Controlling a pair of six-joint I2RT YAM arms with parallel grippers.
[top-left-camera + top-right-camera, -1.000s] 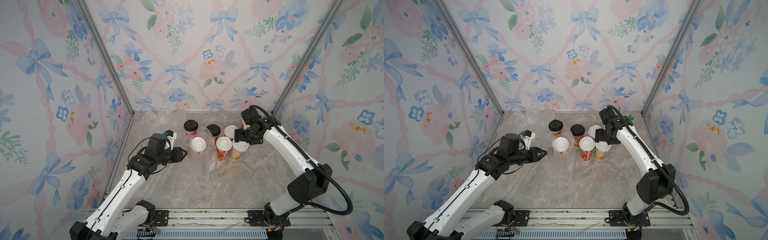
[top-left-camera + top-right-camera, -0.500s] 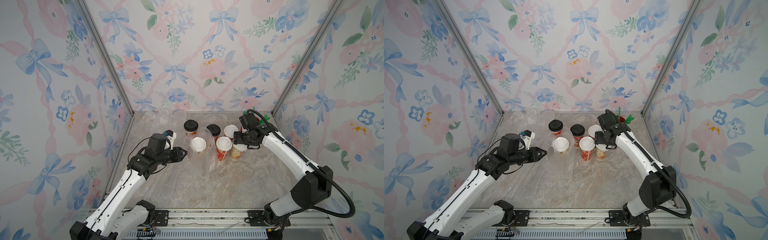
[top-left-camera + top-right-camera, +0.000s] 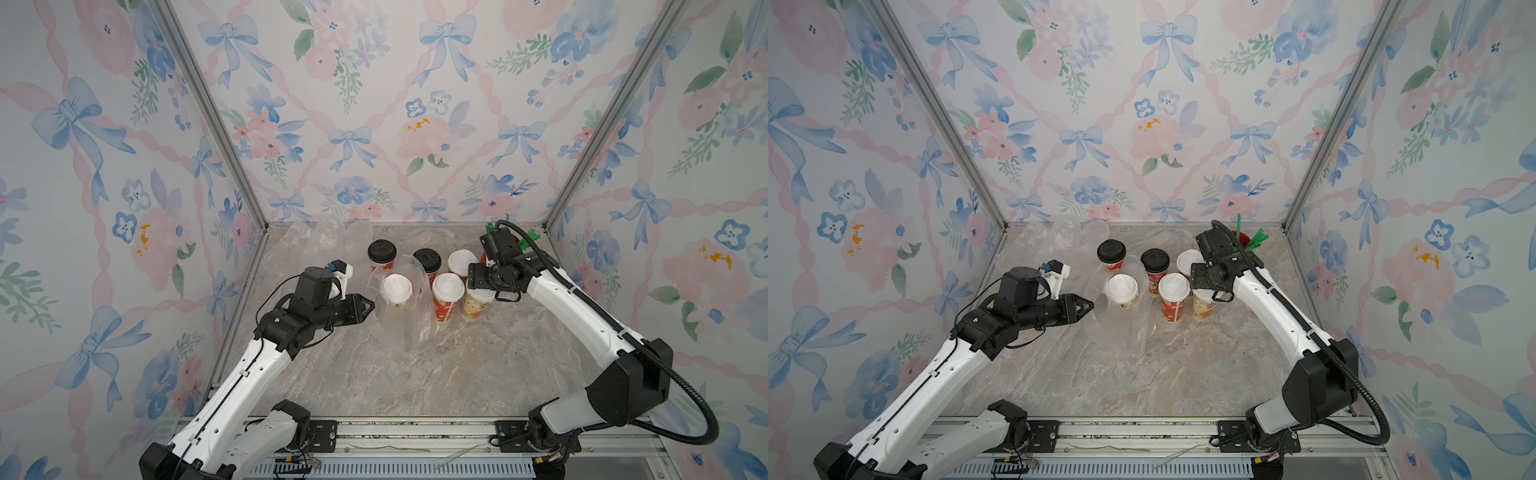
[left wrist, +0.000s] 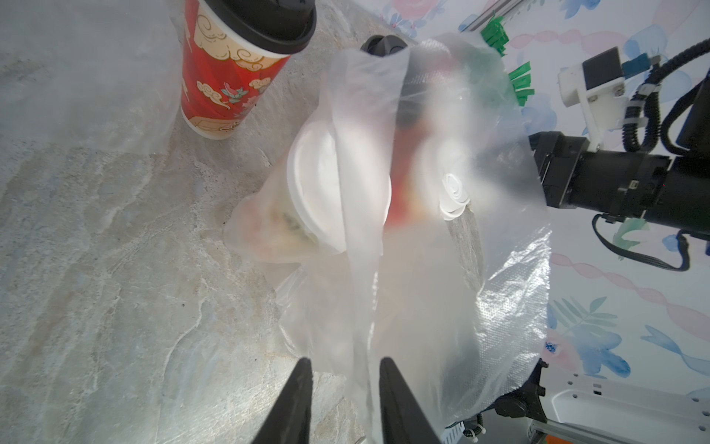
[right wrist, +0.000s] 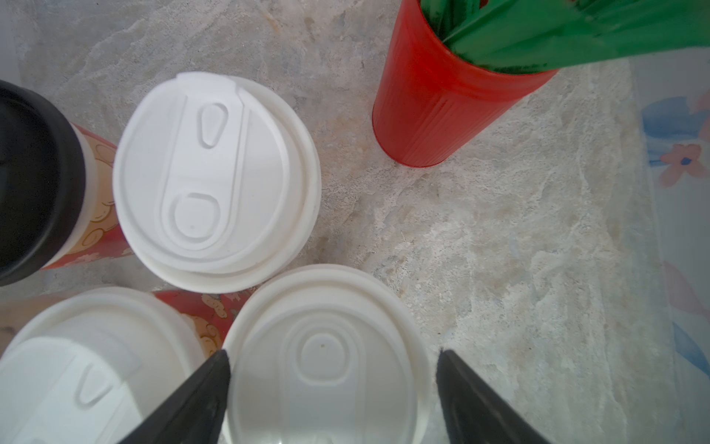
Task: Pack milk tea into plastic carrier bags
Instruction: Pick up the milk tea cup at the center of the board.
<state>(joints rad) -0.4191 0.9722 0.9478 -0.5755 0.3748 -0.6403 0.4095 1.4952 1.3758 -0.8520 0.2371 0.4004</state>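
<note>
Milk tea cup with a cream printed paper side and white dome lid (image 5: 326, 319) sits between the spread black fingers of the right gripper (image 5: 333, 351), right of centre in both top views. The jaws stand wide, one each side of the lid, not closed on it. Just beside it stand a red printed cup with a white lid (image 3: 446, 291), another white-lidded cup (image 3: 461, 261) behind, and two black-lidded cups (image 3: 381, 250). A plain red cup of green straws (image 5: 434, 107) stands further back.

The left gripper (image 4: 344, 361), left of centre, has its jaws a narrow gap apart. A handle strip of a thin clear plastic carrier bag (image 4: 499, 307) runs between them, apparently unpinched. A sixth, white-lidded cup (image 3: 397, 286) appears to stand inside that bag. More crumpled clear bags (image 3: 316, 243) lie at the upper left of the grey marble tabletop (image 3: 415, 374).

The cup is probably full and top-heavy. Its paper wall would dent and the lid could pop, so a hold around the wall just under the lid rim looks safest. The bag film is limp and slippery, best taken by its handle loop.
</note>
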